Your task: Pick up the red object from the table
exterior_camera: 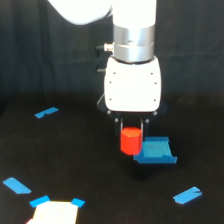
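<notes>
I read the step as lifting: the gripper (pixel 132 131) is pinched on the red object (pixel 131 140), which hangs beneath it beside the blue patch (pixel 156 151) — apparently clear of the table (pixel 75 160). Next — raise straight up, grip firm.

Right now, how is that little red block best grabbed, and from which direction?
From straight above, fingers closing on two opposite flat sides. The red block is a short upright hexagonal prism, so its side faces come in parallel pairs, and the table blocks any approach from below. The gripper already hangs directly over it, fingers either side of its top.
</notes>
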